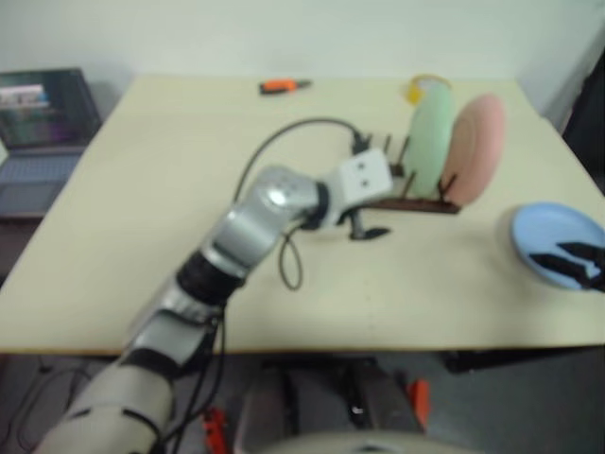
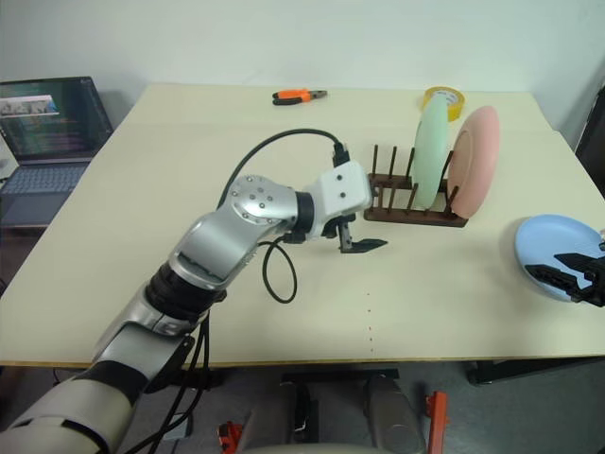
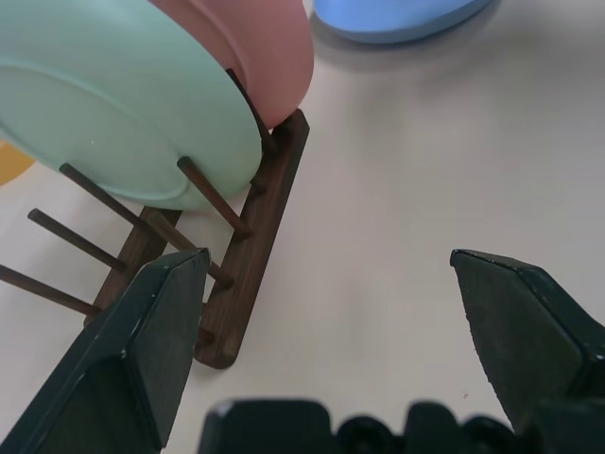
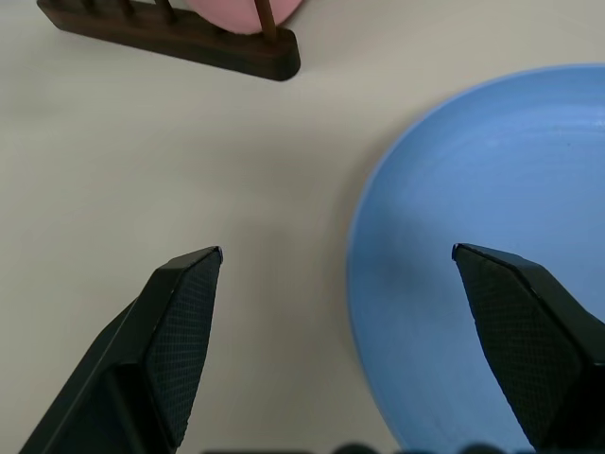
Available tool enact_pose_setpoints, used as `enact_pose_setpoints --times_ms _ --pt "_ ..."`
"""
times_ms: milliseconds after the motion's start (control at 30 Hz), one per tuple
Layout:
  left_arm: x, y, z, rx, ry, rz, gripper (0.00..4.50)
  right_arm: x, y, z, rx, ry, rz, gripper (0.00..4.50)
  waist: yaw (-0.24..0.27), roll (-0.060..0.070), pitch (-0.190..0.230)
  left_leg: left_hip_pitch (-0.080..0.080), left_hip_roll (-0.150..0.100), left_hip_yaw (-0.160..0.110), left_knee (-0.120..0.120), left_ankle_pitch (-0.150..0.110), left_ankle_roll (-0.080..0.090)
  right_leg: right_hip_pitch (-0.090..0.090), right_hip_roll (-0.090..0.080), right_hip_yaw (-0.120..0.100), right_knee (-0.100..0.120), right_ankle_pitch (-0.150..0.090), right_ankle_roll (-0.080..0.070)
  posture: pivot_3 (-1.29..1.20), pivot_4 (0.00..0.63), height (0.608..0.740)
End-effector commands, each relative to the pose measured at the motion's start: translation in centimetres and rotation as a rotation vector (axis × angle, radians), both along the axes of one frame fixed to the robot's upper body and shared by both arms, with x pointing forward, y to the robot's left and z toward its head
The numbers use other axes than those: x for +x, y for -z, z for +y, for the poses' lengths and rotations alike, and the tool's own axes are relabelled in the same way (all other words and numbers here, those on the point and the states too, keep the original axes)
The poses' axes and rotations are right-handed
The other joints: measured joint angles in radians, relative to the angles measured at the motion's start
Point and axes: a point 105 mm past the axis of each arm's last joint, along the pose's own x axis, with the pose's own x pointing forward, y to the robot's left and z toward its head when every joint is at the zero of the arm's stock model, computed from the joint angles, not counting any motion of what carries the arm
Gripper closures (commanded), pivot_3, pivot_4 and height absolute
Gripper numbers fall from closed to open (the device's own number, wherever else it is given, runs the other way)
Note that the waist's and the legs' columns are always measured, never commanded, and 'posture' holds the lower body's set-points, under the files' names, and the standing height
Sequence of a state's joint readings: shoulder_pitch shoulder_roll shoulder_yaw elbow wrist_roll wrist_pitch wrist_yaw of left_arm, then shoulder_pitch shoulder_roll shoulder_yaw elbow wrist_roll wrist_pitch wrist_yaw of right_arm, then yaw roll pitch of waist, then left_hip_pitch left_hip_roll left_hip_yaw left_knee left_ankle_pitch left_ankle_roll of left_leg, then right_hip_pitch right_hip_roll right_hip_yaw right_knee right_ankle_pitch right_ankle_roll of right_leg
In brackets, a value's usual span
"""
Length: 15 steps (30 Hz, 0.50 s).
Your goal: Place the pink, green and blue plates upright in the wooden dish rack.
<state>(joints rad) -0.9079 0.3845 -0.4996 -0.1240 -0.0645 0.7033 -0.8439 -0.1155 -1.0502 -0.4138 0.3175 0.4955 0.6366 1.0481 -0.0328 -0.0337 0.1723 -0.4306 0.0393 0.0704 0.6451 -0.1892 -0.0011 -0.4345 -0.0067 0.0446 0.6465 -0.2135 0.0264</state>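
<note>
The green plate (image 2: pixel 430 151) and the pink plate (image 2: pixel 475 159) are seen standing upright in the wooden rack (image 2: pixel 416 200), in the upper right of the head picture. They are kept on edge by the thin pegs, so two parts of the job look done. The blue plate (image 2: pixel 556 242) is seen lying flat on the table (image 2: pixel 170 208), at the right edge of the frame and well apart from the rack.

The left gripper (image 2: pixel 363 244) is held just in front of the rack's empty near end. Its jaws are spread wide and nothing is held in them.

The right gripper (image 2: pixel 575 274) is held low over the blue plate's near rim. Its jaws are spread wide too, with one finger over the plate and one over the bare table, likely so the rim can be pinched. No touch can be made out.

The blue plate's far side is cut off at the frame edge. A yellow tape roll (image 2: pixel 444 97) is partly hidden behind the green plate.
</note>
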Motion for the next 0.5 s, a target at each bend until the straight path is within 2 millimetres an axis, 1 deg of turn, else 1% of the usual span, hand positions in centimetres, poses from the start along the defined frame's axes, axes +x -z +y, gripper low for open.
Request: enact_pose_setpoints --times_ms 33,67,133,200,267,367,433,500 --pt "-0.2 -0.9 0.1 -0.027 -0.012 -0.037 0.02 0.1 -1.4 0.1 -0.002 -0.017 -0.037 0.23 0.0 0.0 0.0 0.0 0.0 0.0 0.0 0.0 0.0 0.0 0.0 0.0 0.0 0.0 0.0 0.0 0.15 0.74" --pt "-0.2 -0.9 0.1 -0.028 -0.012 -0.035 0.02 0.1 -1.4 0.2 0.002 -0.019 -0.037 0.23 0.0 0.0 0.0 0.0 0.0 0.0 0.0 0.0 0.0 0.0 0.0 0.0 0.0 0.0 0.0 0.0 0.15 0.74" --pt "-0.2 -0.7 0.1 -0.03 -0.018 -0.027 0.02 0.1 -2.1 0.7 0.051 -0.035 -0.066 0.23 0.0 0.0 0.0 0.0 0.0 0.0 0.0 0.0 0.0 0.0 0.0 0.0 0.0 0.0 0.0 0.0 0.15 0.74" --pt "-0.2 -0.2 0.3 -0.028 -0.023 -0.011 0.02 0.2 -2.8 1.4 0.113 -0.049 -0.103 0.23 0.0 0.0 0.0 0.0 0.0 0.0 0.0 0.0 0.0 0.0 0.0 0.0 0.0 0.0 0.0 0.0 0.15 0.74" --pt "-0.2 0.6 0.4 -0.026 -0.034 0.013 0.02 0.2 -2.9 1.6 0.124 -0.044 -0.117 0.23 0.0 0.0 0.0 0.0 0.0 0.0 0.0 0.0 0.0 0.0 0.0 0.0 0.0 0.0 0.0 0.0 0.15 0.74" --pt "0.3 1.6 0.9 0.003 -0.067 0.012 0.02 -0.2 -2.0 2.2 0.12 -0.05 -0.092 0.23 0.002 0.0 0.0 0.0 0.0 -0.001 0.0 0.0 0.0 0.001 0.0 -0.001 0.0 0.0 0.0 0.0 0.15 0.74" --pt "0.2 1.7 0.9 0.006 -0.068 0.013 0.02 -0.3 -1.1 2.7 0.095 -0.063 -0.067 0.23 0.003 0.0 0.0 0.0 0.0 -0.002 0.0 0.0 0.0 0.001 0.0 -0.001 0.0 0.0 0.0 0.0 0.15 0.74" --pt "0.2 1.7 0.9 0.002 -0.068 0.015 0.02 -0.1 -0.2 2.7 0.028 -0.061 -0.048 0.23 0.002 0.0 0.0 0.0 0.0 -0.002 0.0 0.0 0.0 0.001 0.0 -0.001 0.0 0.0 0.0 0.0 0.15 0.74"
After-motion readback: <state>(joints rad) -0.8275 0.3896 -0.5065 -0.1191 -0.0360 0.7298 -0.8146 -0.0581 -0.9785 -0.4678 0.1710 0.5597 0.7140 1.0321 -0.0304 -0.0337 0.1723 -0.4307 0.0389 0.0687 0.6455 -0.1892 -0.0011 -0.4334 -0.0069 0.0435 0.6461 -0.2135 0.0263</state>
